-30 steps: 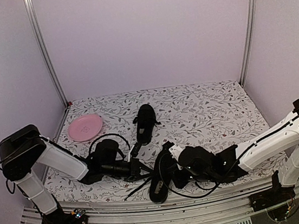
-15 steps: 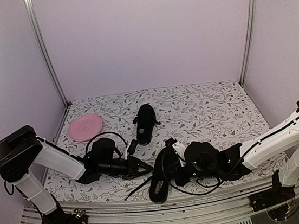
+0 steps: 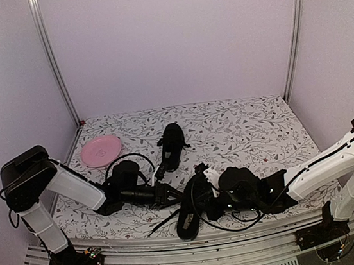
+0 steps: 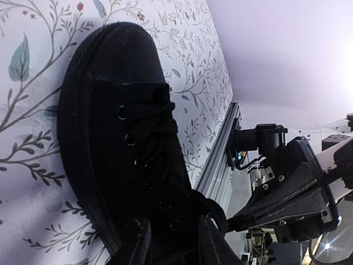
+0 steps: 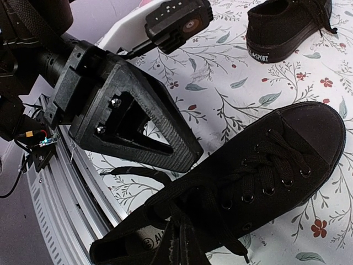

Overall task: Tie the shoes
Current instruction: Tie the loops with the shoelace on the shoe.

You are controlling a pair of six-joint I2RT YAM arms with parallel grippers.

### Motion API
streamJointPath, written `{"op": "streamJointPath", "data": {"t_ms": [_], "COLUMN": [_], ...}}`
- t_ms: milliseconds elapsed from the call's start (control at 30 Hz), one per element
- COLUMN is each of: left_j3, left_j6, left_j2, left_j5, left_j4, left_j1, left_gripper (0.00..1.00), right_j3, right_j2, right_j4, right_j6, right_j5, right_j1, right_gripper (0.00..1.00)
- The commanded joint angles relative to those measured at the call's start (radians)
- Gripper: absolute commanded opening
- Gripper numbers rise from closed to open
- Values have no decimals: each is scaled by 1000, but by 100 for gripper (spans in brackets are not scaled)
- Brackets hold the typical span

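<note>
At the near edge of the bench, just left of its middle, the near shoe lies with its heel by the metal rail and its toe pointing toward the far edge. It is all black, and its laces are threaded through the eyelets. One loose strand trails left along the near edge.

The left gripper reaches in from the left, its fingers spread apart over the shoe's opening. The right gripper comes in from the right, its fingers pressed together right where the laces gather. I cannot tell whether a strand is caught between them. The two grippers are close together over this one shoe.

Further back, left of centre, the far shoe lies apart from both arms. Near the far-left corner sits a pink plate, well apart from the shoes. Floral cloth shows across the right half, back to the far-right corner. Pale walls close in the left, right and far edges.
</note>
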Motion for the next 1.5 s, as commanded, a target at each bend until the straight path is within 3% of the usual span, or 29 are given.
{"op": "streamJointPath", "data": {"t_ms": [0, 200, 767, 1467], "left_j3": [20, 4, 40, 76], "left_j6": [-5, -3, 24, 47], "left_j2": [17, 18, 44, 64], "left_j5": [17, -14, 69, 79], "left_j4": [39, 8, 74, 44], "left_j1": [8, 7, -27, -56], "left_gripper": [27, 22, 28, 26], "right_j3": [-19, -34, -38, -36], "right_j2": [11, 24, 47, 55], "right_j4": [27, 28, 58, 66], "right_j6": [14, 51, 61, 61], "right_j5": [-7, -18, -43, -47], "right_j1": [-6, -15, -28, -33], "right_gripper": [2, 2, 2, 2]}}
